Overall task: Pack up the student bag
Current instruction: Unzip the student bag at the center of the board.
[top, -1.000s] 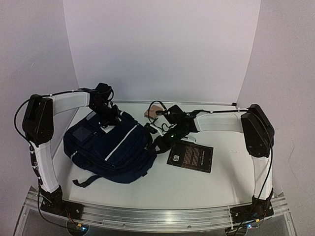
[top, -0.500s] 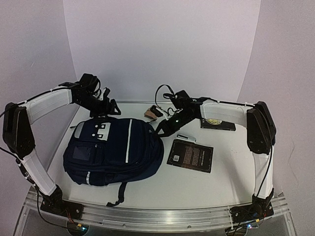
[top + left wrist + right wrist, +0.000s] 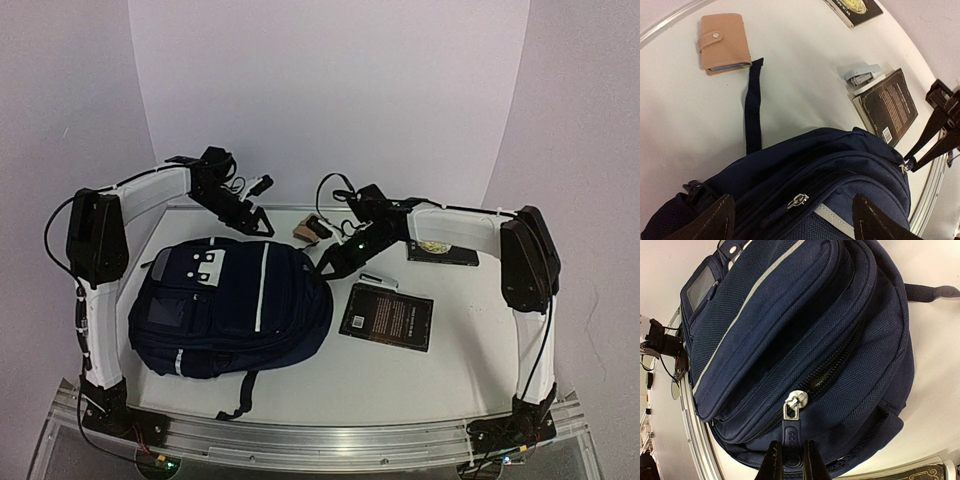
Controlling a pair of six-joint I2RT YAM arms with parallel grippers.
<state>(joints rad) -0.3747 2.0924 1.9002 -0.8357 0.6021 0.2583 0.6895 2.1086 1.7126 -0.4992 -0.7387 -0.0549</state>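
Observation:
The student bag [image 3: 230, 305], navy with a pale stripe, lies flat at the table's left with its front face up. My left gripper [image 3: 255, 215] hovers open above the bag's top end. In the left wrist view its dark fingertips [image 3: 715, 220] stand wide apart over the bag [image 3: 830, 185] and a metal zip slider [image 3: 797, 200], touching nothing. My right gripper [image 3: 325, 268] sits at the bag's upper right edge. In the right wrist view it [image 3: 791, 460] is shut on the navy rubber zipper pull [image 3: 792, 437] of a partly open zip on the bag [image 3: 790, 330].
A black book [image 3: 388, 317] lies right of the bag, with a grey stapler [image 3: 378, 281] by its far edge. A second dark book [image 3: 442, 250] sits at the back right. A tan wallet [image 3: 305, 228] lies at the back centre, beside a loose bag strap [image 3: 754, 105].
My left gripper opened, let go of the bag's top and moved up and to the right. The bag went from tilted to flat. The right gripper stayed shut on the zipper pull.

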